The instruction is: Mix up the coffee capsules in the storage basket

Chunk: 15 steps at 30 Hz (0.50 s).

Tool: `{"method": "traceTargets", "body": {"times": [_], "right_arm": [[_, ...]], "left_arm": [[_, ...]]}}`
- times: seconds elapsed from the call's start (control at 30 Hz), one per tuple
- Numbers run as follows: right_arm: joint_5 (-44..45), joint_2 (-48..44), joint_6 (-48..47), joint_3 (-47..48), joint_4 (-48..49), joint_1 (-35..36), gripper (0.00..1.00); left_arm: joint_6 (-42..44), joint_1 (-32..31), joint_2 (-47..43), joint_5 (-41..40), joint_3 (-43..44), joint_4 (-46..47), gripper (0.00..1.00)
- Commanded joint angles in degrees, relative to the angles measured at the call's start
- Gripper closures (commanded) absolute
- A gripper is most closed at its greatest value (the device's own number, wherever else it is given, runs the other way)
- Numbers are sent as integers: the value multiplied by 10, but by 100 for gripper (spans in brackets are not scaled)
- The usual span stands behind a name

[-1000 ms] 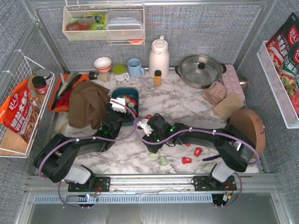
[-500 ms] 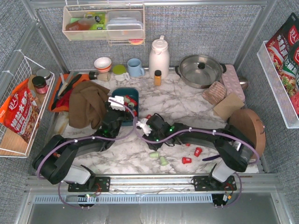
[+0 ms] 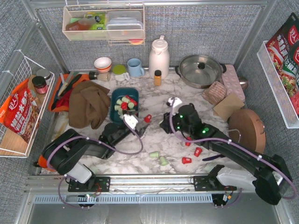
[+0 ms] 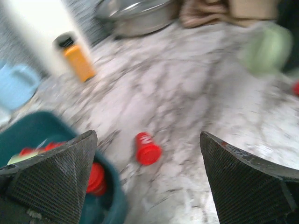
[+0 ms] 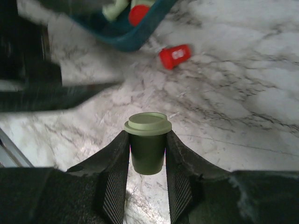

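The teal storage basket (image 3: 116,97) holds several red and mint green capsules. My left gripper (image 3: 136,125) is open and empty just off the basket's near right corner. In the left wrist view (image 4: 147,135) a red capsule (image 4: 147,148) lies on the marble ahead of it, with the basket (image 4: 28,135) at the lower left. That capsule (image 3: 147,118) lies between the two grippers. My right gripper (image 3: 166,123) is shut on a green capsule (image 5: 147,142), held upright above the marble. Loose capsules lie near the front: two green (image 3: 159,157) and three red (image 3: 191,151).
A brown cloth (image 3: 88,105) lies left of the basket, next to an orange tray (image 3: 58,93). At the back stand an amber bottle (image 3: 158,77), a blue mug (image 3: 135,67), a white jug (image 3: 159,57) and a steel pot (image 3: 201,70). A wooden disc (image 3: 247,128) is at right.
My left gripper has drawn back out of the basket toward the front right, so the capsules inside now show. My right arm has swung right and back with the green capsule.
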Motion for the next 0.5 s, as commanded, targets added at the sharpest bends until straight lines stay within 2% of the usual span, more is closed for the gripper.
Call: {"method": "traceTargets", "body": {"times": [0.0, 0.13, 0.47], "right_arm": [[-11, -54, 97, -30, 83, -46, 71], [-30, -93, 130, -51, 124, -67, 71], [-84, -109, 173, -77, 180, -76, 71]], "left_arm": [[129, -34, 51, 183, -21, 223, 1], [176, -68, 81, 226, 4, 224, 1], [264, -133, 122, 126, 64, 219, 1]]}}
